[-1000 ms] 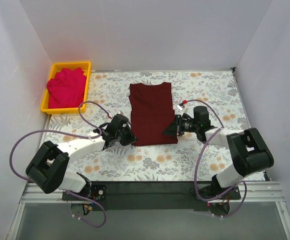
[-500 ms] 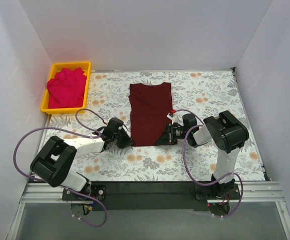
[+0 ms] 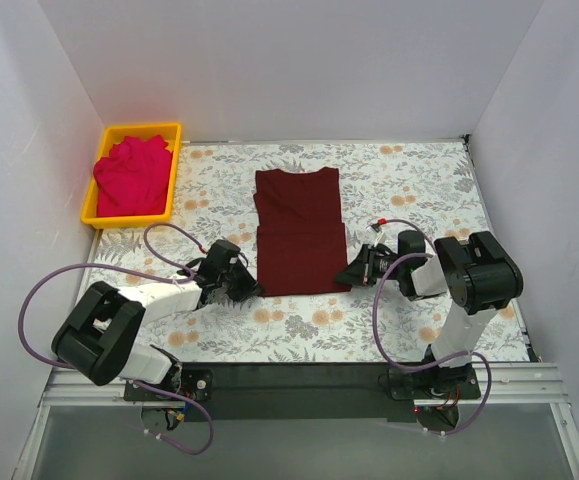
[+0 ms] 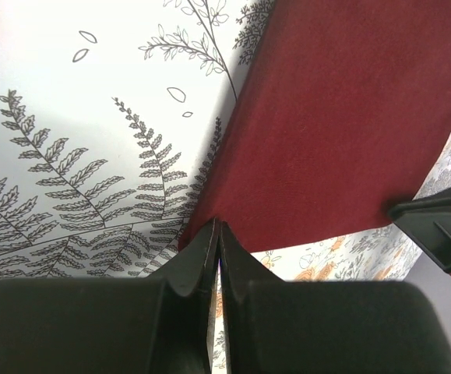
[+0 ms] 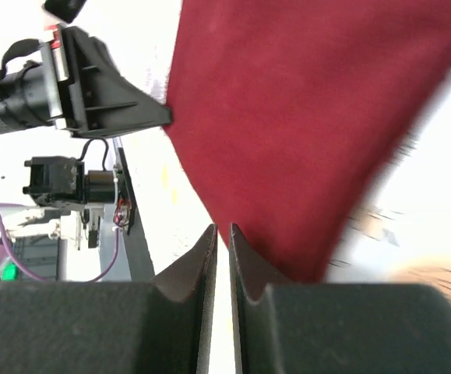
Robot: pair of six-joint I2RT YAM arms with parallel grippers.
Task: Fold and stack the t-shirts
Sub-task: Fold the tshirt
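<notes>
On the floral table (image 3: 419, 190), top view: the dark maroon cotton t-shirt (image 3: 299, 235) lies flat mid-table, left gripper (image 3: 246, 288) and right gripper (image 3: 353, 276) at its near corners, so I'd lift both evenly. Left wrist: fingers (image 4: 196, 261) pressed together, cloth caught or not, can't tell. Right wrist: fingers (image 5: 194, 269) a sliver apart, hem blurry.

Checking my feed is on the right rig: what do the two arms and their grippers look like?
Both arms, left arm and right arm, have white links with bulky black joint housings. A purple cable loops along each. The left gripper and right gripper are black, with two tapered, wedge-shaped fingers.
</notes>
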